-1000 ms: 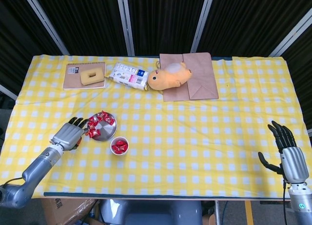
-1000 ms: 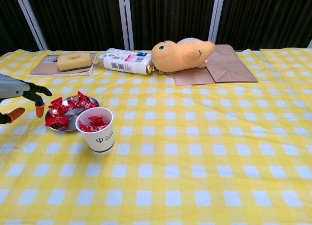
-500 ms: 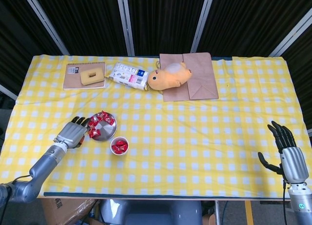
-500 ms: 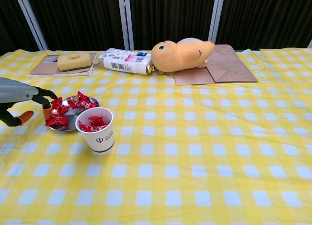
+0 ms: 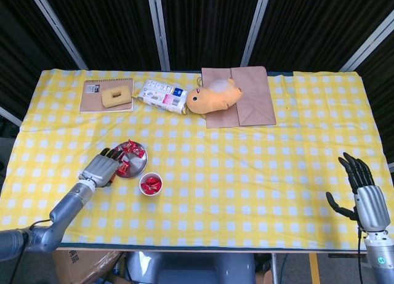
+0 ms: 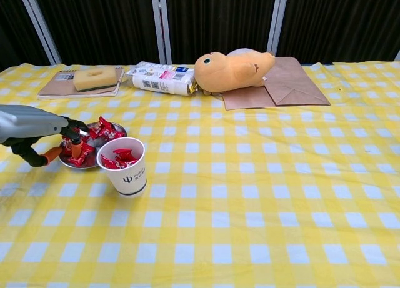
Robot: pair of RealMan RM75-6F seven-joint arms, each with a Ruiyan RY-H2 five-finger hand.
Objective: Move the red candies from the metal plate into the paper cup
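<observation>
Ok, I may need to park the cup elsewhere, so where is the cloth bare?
Bare cloth runs from the paper cup rightward to the right hand, below the brown paper bag. It is crowded at the metal plate, under the left hand, and along the far edge.

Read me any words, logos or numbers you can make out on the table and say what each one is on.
Paper cup: a dark trident-like logo with small print beside it, too small to read.
White package: printed label with blue and pink patches and what looks like a code square, text too blurred to read.
Notebook: a small label at its corner, unreadable.
Red candies: no legible print.
</observation>
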